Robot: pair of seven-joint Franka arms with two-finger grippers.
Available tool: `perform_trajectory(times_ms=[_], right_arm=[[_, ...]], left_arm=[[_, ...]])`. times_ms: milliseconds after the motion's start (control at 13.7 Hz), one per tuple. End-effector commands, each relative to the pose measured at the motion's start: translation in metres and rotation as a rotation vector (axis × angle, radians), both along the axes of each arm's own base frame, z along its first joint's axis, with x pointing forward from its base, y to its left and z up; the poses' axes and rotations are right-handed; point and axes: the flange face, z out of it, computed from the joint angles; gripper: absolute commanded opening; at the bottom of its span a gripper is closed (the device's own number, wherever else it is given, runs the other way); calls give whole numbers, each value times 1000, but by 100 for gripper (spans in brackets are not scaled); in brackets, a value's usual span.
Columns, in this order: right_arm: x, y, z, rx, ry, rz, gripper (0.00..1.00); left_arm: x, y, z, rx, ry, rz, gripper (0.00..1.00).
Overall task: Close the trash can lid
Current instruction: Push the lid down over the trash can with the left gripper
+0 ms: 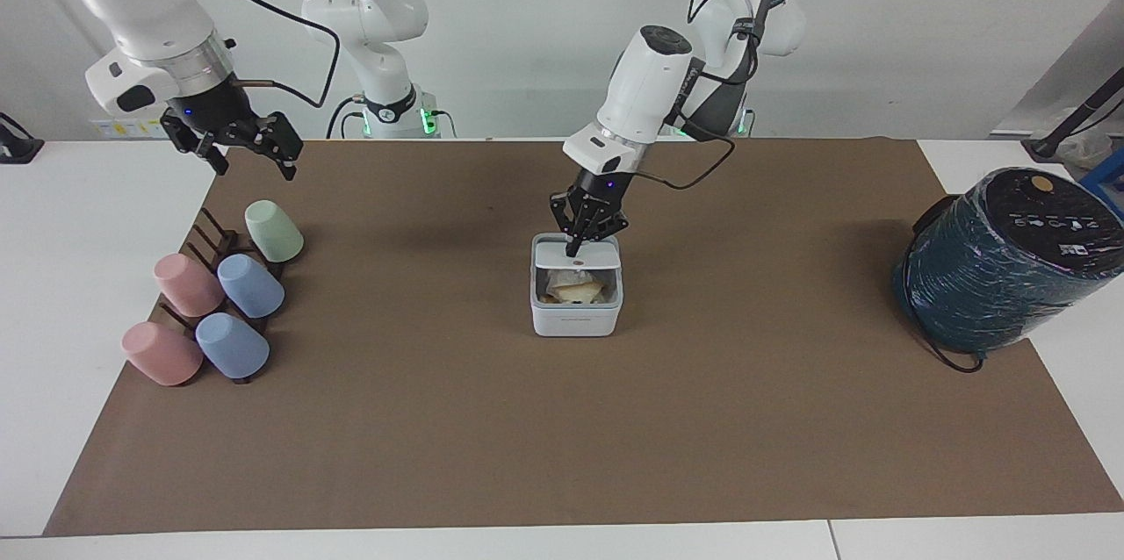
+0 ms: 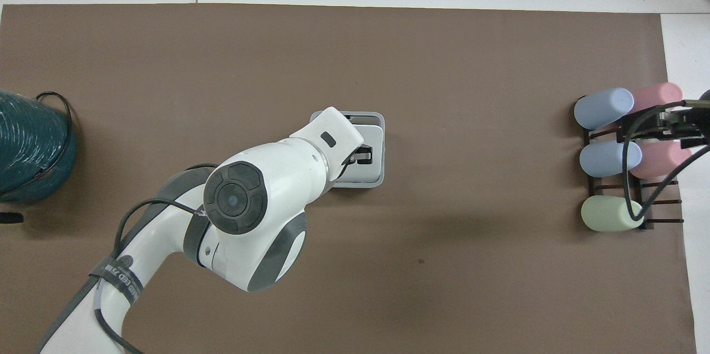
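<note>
The small white trash can [image 1: 575, 319] stands mid-mat, and it also shows in the overhead view [image 2: 381, 121]. Its white lid [image 1: 594, 257] is tilted low over the opening, hinge edge toward the robots. A gap remains at the edge farther from the robots, with crumpled trash [image 1: 575, 286] showing under it. My left gripper [image 1: 576, 251] is shut, and its tip rests on the lid's outer face. In the overhead view the left gripper [image 2: 363, 155] covers part of the lid [image 2: 370, 171]. My right gripper [image 1: 250, 154] waits open, raised over the cup rack's end.
A dark rack [image 1: 215, 240] holds several pastel cups [image 1: 250, 285] toward the right arm's end of the table. A large dark teal cylinder [image 1: 1001, 266] with a black top and cable stands toward the left arm's end. A brown mat [image 1: 562, 437] covers the table.
</note>
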Motion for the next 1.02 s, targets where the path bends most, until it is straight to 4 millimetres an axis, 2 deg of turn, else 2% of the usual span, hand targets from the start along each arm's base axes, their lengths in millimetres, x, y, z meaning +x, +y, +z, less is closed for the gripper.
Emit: perform_trajectory(times_ms=[0, 366, 659, 732, 951], right_arm=[[-6, -2, 2, 4, 4, 4, 100], [-6, -2, 2, 4, 3, 6, 100], [-6, -2, 2, 6, 4, 4, 100], [-6, -2, 2, 6, 3, 4, 100], [-6, -3, 2, 6, 3, 4, 100]], left_arm=[[24, -6, -13, -19, -4, 26, 0], [36, -5, -44, -8, -3, 35, 0], [38, -6, -52, -2, 4, 33, 0], [38, -6, -53, 7, 12, 28, 0], [52, -7, -29, 6, 32, 33, 0]])
